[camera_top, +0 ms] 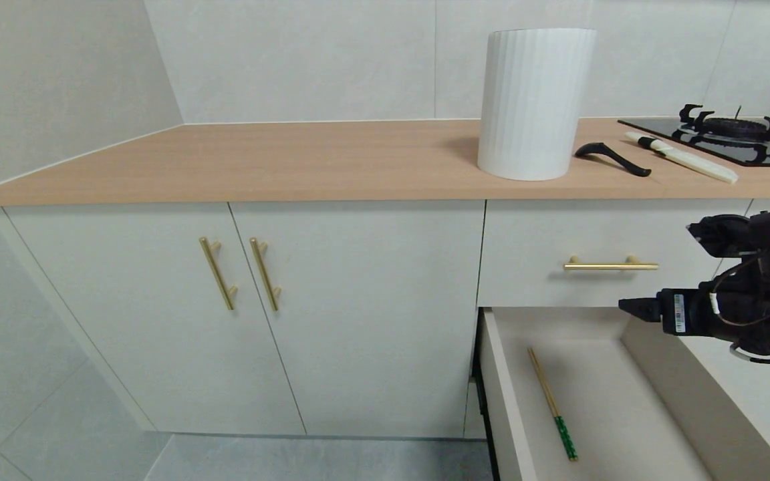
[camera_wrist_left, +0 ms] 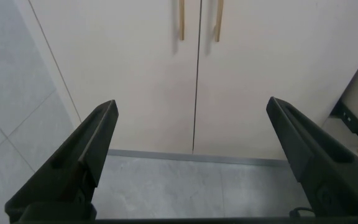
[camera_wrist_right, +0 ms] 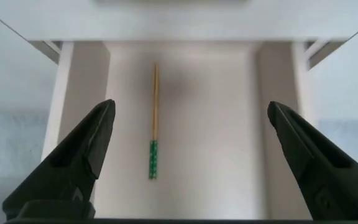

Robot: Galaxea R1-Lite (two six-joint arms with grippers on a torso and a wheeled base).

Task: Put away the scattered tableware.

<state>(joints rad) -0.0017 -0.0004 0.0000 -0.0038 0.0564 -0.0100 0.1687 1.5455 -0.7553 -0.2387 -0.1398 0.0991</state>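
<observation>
Right gripper (camera_wrist_right: 190, 107) over drawer (camera_top: 505, 394) with chopsticks (camera_wrist_right: 154, 140)

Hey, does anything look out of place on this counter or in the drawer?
A black scoop and a white knife lie loose on the counter, between the white canister and the stove. The lower drawer stands open, chopsticks inside.

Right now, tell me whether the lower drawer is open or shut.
Open. The drawer is pulled out with its inside exposed, and chopsticks lie on its floor.
</observation>
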